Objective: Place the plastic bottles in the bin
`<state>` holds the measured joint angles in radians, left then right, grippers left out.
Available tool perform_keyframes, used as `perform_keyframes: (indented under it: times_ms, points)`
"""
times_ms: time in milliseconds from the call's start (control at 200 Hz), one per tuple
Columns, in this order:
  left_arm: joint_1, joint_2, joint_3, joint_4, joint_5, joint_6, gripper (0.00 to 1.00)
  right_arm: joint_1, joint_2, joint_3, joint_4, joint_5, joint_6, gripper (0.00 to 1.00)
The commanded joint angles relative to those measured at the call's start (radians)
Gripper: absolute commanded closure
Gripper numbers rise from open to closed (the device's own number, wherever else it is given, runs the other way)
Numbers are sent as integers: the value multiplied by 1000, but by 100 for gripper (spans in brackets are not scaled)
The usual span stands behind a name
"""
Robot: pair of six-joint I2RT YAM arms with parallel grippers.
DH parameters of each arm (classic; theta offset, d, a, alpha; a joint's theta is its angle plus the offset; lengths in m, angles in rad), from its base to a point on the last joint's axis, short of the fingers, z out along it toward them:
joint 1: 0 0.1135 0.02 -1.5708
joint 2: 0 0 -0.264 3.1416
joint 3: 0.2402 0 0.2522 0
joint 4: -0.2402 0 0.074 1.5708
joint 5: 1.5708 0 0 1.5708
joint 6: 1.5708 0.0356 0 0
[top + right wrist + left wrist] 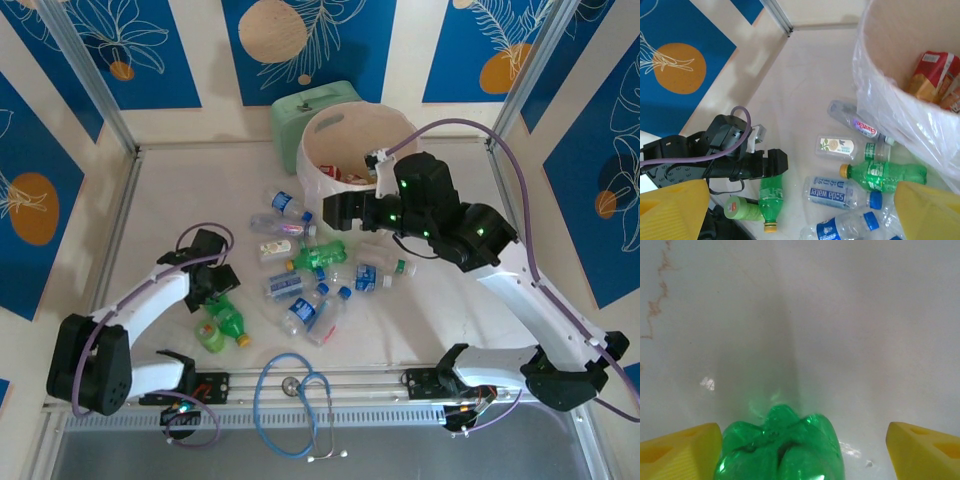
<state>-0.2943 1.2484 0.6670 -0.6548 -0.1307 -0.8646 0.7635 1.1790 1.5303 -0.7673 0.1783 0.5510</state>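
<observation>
**Item 1, nearest, 7 o'clock on the table (170,200).** The left gripper (802,432) is hovering low over a green bottle (782,447) that is lying on its side.
- The yellow fingers (682,450) are standing wide apart, with the bottle's base sitting between them.
- One finger is sitting just beside the plastic or touching it; I cannot tell which. The other is standing well apart. Nothing is being pinched.
- Step in hand, as I judge it: lining up the grasp.
- The next move is calling for the fingers to close squarely across the body. A round, thin bottle is likely to roll or slip out of a lopsided squeeze. A lift and a carry toward 12 o'clock would follow.

**Item 2, centre.** The other bottles (310,275) are lying scattered on their sides, all outside the bin. Most are clear with blue caps, and one is green. A paler green one is lying just beside Item 1's bottle.

**Item 3, 1 o'clock.** The right gripper (801,186) is hanging above the far edge of the pile, just beside the bin. Its fingers are spread wide, holding nothing and touching nothing.

**Item 4, farthest, 12 o'clock.** The bin (314,172) is standing upright, lined with a bag, with red-and-orange packs (935,75) showing inside. Whether any bottle is lying in it I cannot tell. By my reckoning most of the job is waiting.
</observation>
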Motion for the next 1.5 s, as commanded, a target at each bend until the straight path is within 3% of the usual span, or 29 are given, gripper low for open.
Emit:
perform_keyframes:
  times_ms: [0, 495, 1005, 1246, 1496]
  points:
    - [14, 23, -26, 43, 18, -16, 18, 8, -52, -36, -15, 23, 41, 5]
    - [15, 80, -26, 90, 54, -8, 34, 10, -83, -86, -21, 51, 77, 5]
    - [29, 7, 104, 23, 87, 17, 44, 30, -83, -94, -15, 37, 96, 6]
    - [50, -85, 320, -71, 142, 44, 45, 80, 5, -54, 29, -135, 89, 5]
    - [55, -151, 472, 21, 365, -29, 46, 157, 161, -22, 90, -261, 103, 1]
